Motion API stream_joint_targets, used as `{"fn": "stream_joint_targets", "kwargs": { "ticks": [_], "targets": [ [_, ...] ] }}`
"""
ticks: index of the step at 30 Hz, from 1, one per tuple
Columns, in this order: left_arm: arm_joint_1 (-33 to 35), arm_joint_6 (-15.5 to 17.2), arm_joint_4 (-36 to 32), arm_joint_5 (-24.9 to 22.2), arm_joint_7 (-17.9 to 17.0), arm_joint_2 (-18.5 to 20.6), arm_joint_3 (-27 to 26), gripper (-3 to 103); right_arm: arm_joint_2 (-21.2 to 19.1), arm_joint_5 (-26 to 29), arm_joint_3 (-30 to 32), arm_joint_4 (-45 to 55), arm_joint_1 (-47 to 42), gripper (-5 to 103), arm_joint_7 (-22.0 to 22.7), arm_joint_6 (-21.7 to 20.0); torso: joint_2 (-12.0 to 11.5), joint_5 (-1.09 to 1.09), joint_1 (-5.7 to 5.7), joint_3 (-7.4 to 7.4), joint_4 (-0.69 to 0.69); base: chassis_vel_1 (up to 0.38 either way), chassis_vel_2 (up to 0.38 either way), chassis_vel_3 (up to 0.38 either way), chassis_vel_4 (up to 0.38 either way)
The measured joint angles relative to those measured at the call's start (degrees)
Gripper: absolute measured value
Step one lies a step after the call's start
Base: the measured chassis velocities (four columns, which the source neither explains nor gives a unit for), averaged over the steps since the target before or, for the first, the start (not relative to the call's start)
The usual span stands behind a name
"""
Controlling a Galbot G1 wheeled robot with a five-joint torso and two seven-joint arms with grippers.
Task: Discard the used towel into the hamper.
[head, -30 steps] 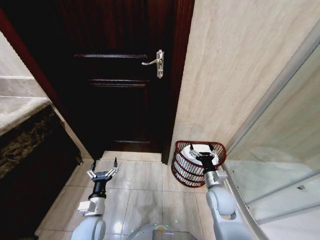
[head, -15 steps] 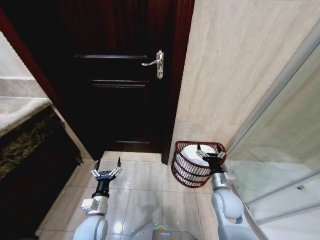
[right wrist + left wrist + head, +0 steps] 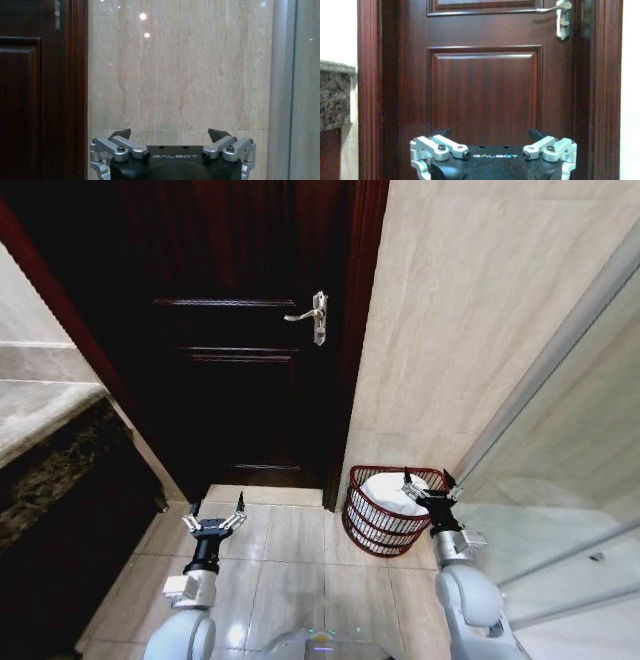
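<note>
1. Towel (image 3: pixel 385 489), white and crumpled, lies inside the hamper (image 3: pixel 372 532), which stands on the floor tiles (image 3: pixel 290 565) at the foot of the beige wall (image 3: pixel 470 330), just right of the dark door (image 3: pixel 240 370).
2. The right gripper (image 3: pixel 427 486) hangs over the hamper's right rim, its fingers (image 3: pixel 446 479) spread wide and holding nothing; the towel sits just left of and below them, not touching.
3. The left gripper (image 3: pixel 214 521) is parked well to the left over the floor, facing the door, its fingers equally spread and empty.
4. The right arm is much the nearer; to my eye the towel is already dropped in, so the job looks as good as done.
</note>
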Motion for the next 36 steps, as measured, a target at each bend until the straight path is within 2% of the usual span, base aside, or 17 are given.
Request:
{"fn": "stream_joint_targets", "kwargs": {
  "ticks": [21,36],
  "targets": [
    [-0.26,0.13,-0.22,1.21,-0.85,-0.44,1.03,100,-0.7,0.87,0.53,-0.58,-0.08,100,-0.27,0.58,5.5,-0.01,2.16,3.35,0.0,0.0,0.0,0.0,0.0],
    [0.25,0.25,-0.73,0.96,-0.8,-0.21,0.38,100,-0.42,0.56,0.53,-0.38,-0.11,100,-0.48,0.68,7.54,-0.01,2.93,4.62,0.0,0.0,0.0,0.0,0.0]
  ]
}}
